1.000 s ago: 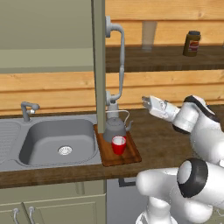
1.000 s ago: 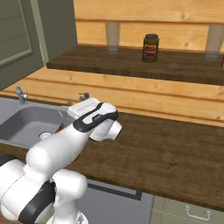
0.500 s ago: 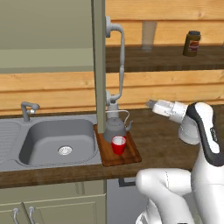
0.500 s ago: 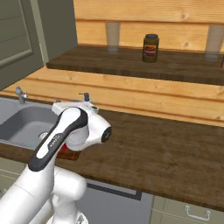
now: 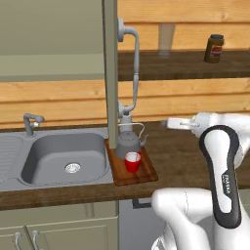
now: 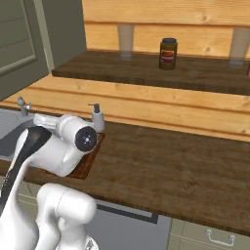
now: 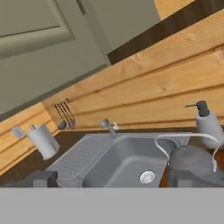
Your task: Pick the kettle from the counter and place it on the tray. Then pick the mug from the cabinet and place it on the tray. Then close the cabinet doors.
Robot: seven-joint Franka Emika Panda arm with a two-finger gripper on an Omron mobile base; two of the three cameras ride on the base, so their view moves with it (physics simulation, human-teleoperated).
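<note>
Now the small squat grey metal kettle (image 5: 129, 142) and the small bright red mug (image 5: 132, 161) both sit on the flat reddish-brown wooden tray (image 5: 146, 172), right beside the grey steel sink (image 5: 63, 157) in the long dark brown wooden counter (image 5: 180, 156). The mug stands just in front of the kettle, very close to it. I think only the olive-green cabinet doors are left to shut. One tall olive-green door (image 5: 110, 73) stands open, edge-on, right above the tray, with its curved grey metal handle (image 5: 132, 68) sticking out.

The robot's two-finger gripper (image 5: 171, 122) floats over the counter, to the right of the tray. It holds nothing. Its dark fingertips (image 7: 41, 178) stand far apart in the hand view, so it looks wide open.

What could go wrong? The door hangs close over the kettle's thin wire handle. If the arm comes in low to push the door, it could bump the kettle or tip the mug off the tray. If the gripper slips off the curved handle, the door may stay partly open. The other door (image 7: 39, 48) is away to the side, so the arm may need a long reach.

I count one kettle, one mug, one tray, one sink, one small pump soap bottle (image 6: 97, 118) and one dark jar (image 5: 214, 48) on the wooden ledge.
</note>
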